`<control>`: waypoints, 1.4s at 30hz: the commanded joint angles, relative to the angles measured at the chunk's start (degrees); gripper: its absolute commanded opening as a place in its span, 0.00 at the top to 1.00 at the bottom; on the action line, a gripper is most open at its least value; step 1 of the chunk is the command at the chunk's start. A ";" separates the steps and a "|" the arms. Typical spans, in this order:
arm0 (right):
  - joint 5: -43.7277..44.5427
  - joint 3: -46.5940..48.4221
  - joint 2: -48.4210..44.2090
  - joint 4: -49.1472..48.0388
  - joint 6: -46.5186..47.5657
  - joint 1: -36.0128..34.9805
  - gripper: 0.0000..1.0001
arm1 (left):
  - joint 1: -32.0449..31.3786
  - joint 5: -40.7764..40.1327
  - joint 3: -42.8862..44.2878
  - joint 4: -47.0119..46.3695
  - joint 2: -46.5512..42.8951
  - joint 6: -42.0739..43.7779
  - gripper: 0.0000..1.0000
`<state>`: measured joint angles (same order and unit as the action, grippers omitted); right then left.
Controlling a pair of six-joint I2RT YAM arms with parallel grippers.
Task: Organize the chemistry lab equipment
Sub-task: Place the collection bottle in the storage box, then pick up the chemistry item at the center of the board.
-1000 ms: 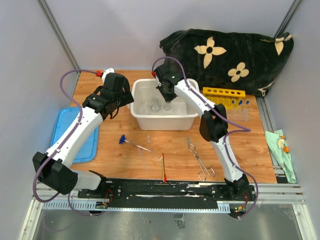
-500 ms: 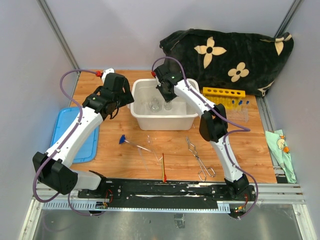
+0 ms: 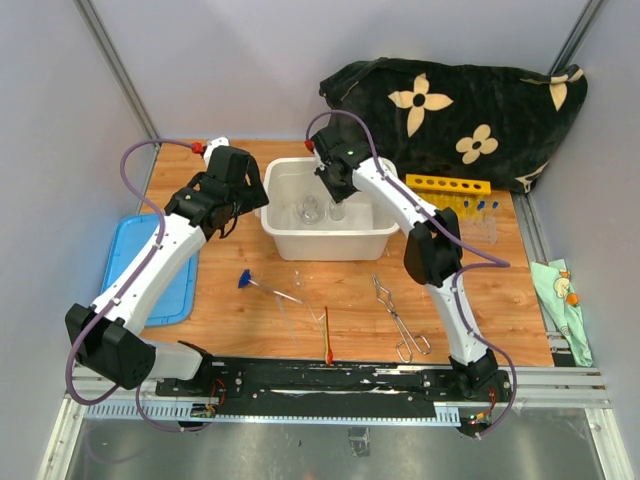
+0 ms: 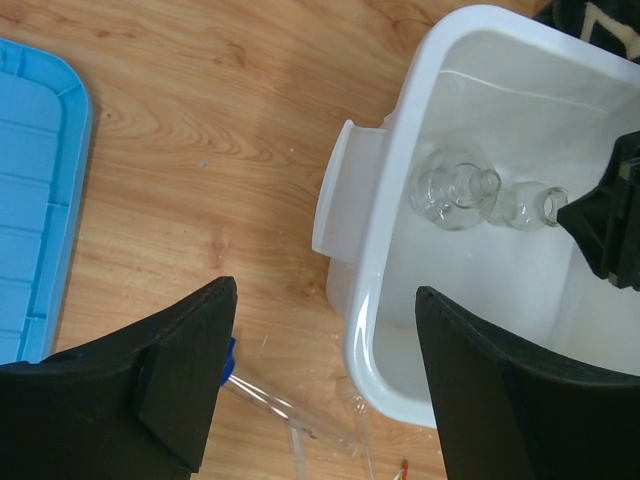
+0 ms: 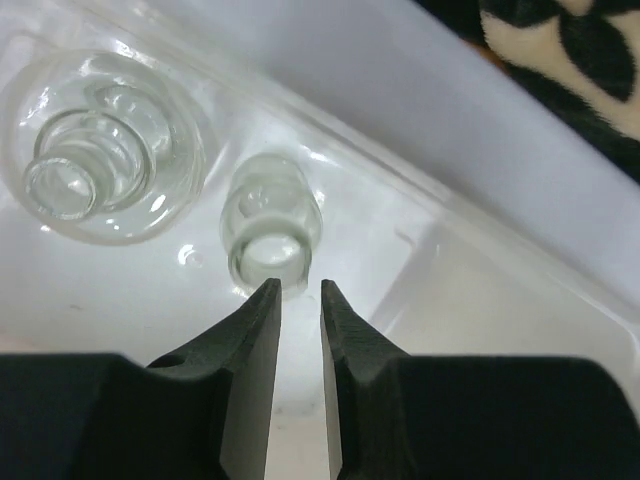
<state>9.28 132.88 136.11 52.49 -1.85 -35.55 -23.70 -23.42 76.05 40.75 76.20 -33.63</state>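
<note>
Poised inside the white tub [image 3: 325, 240] with the right gripper [image 5: 300, 290], fingers parted by a narrow gap, clamped on nothing. Just beyond its tips, on the tub floor, the smaller of two small glass flasks [image 5: 268, 225]; left of that, the rounder flask [image 5: 95, 150]. Over the tub's left rim, left gripper [image 4: 325, 295] spread wide, empty.

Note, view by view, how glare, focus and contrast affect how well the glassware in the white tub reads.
Top external: even light, sharp, but the two glass vessels barely stand out against the white tub. Left wrist: vessels crisp; left fingers dark, lacking detail. Right wrist: tub floor nearly blown out, bright highlights on the glass, right fingers in silhouette.
</note>
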 commanded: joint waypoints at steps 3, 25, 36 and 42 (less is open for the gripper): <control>2.80 -2.84 -9.75 -0.58 1.39 -1.01 0.76 | -0.21 -0.48 -0.99 0.41 -1.84 0.49 0.23; -1.00 -22.48 -45.00 3.65 -0.14 -6.23 0.73 | -0.20 4.91 -10.22 8.10 -6.68 -2.08 0.25; 4.11 -35.49 -57.72 5.59 -4.27 -10.34 0.74 | -0.20 6.62 -15.93 10.94 -5.03 -3.58 0.37; 5.46 -38.42 -60.39 6.33 -4.94 -13.08 0.74 | -0.20 9.48 -19.50 10.80 -5.09 -4.27 0.37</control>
<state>12.36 96.51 78.63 57.36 -5.28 -46.09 -23.70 -16.19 58.48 50.87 71.64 -36.73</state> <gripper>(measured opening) 0.263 0.629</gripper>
